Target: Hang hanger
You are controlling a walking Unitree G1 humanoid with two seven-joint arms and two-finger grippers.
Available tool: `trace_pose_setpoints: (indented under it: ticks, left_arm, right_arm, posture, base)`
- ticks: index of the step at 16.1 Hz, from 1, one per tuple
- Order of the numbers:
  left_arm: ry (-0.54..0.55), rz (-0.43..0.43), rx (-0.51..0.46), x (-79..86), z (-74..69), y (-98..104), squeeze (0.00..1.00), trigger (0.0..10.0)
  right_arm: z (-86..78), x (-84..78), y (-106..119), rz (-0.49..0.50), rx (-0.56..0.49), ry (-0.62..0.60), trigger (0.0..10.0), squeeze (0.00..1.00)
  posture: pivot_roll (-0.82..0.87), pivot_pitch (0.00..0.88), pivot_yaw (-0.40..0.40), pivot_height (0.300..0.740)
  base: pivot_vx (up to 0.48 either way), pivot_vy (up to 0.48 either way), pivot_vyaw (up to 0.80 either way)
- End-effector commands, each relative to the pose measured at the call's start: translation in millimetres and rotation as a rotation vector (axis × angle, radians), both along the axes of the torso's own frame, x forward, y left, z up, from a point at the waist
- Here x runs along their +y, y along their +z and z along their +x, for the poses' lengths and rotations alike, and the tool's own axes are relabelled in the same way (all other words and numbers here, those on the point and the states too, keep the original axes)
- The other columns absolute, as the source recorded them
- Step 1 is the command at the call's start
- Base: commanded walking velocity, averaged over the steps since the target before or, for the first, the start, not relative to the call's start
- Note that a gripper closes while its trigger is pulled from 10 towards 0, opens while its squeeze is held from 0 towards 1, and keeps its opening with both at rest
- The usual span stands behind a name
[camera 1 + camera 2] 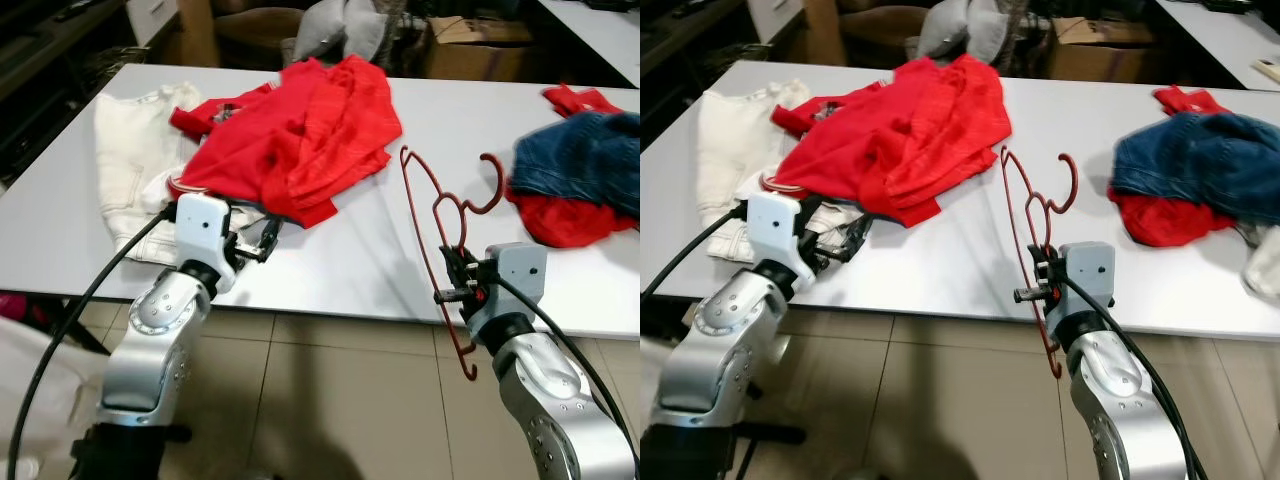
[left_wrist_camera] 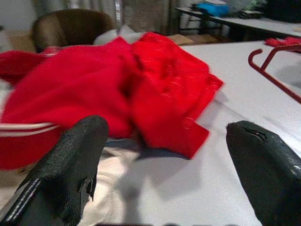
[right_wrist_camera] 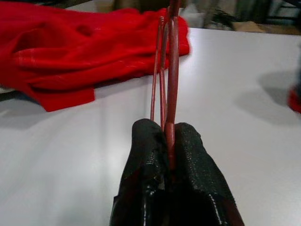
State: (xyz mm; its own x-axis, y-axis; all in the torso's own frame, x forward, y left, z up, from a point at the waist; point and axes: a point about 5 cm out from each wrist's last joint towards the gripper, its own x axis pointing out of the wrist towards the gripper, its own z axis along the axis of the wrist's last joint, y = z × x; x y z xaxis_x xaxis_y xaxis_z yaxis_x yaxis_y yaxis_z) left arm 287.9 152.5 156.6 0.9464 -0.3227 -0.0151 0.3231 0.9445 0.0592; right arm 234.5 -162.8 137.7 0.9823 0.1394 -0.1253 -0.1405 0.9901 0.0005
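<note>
— What do we have at the right claw point(image 1: 452, 275)?

— We see it pinched tight on the red hanger point(image 1: 440, 235). In the right wrist view its two fingers point(image 3: 146, 165) press the hanger's thin bars between them, a detail the head views leave too small to read. The head views give us what the wrist cannot: the hanger stands nearly upright at the worktop's point(image 1: 350, 270) near edge, hook point(image 1: 492, 185) up over the surface, its lower end hanging below the edge in front of the tiled floor point(image 1: 330, 400).

— And the left claw point(image 1: 258, 240)?

— We see it spread wide and holding nothing, just over the near edge, its tips close to the red garment point(image 1: 300, 135). Its wrist view shows both fingers point(image 2: 75, 160) well apart with that cloth between and beyond them.

— What room is there?

— Bare worktop lies between the red heap and the hanger.

— Counts?

— We count one hanger, two claws, one white garment point(image 1: 135, 160) on the left, one blue denim piece point(image 1: 585, 160) over another red cloth point(image 1: 565, 220) on the right.
</note>
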Motion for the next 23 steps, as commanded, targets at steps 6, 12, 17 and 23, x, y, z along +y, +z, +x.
trace_pose_setpoints:
  ticks: [6, 12, 17, 23]
  left_arm:
    - [-0.013, 0.02, -0.001, 0.0, 5.2, -0.8, 1.0, 10.0]
    - [-0.045, 0.006, -0.007, -9.3, 9.0, -1.1, 1.0, 10.0]
    - [-0.031, -0.001, -0.002, -13.7, 10.0, -3.6, 0.92, 10.0]
    - [-0.042, 0.0, -0.017, -11.3, 10.7, -2.4, 0.64, 10.0]
  right_arm:
    - [2.4, 2.2, 3.4, 0.033, -0.039, -0.019, 10.0, 0.0]
    - [1.6, -3.4, 2.9, 0.03, -0.043, -0.053, 10.0, 0.0]
    - [3.3, -1.1, 3.6, 0.032, -0.049, -0.045, 10.0, 0.0]
    - [3.5, -4.4, 0.0, 0.045, -0.033, -0.07, 10.0, 0.0]
  posture:
    - [0.07, 0.01, 0.029, 0.74]
    - [0.07, 0.003, 0.037, 0.74]
    - [0.06, 0.0, 0.035, 0.74]
    - [0.07, 0.0, 0.035, 0.74]
  base:
    - [0.316, 0.0, 0.27]
    - [0.318, 0.0, -0.35]
    - [0.188, 0.0, 0.0]
    - [0.0, 0.24, -0.39]
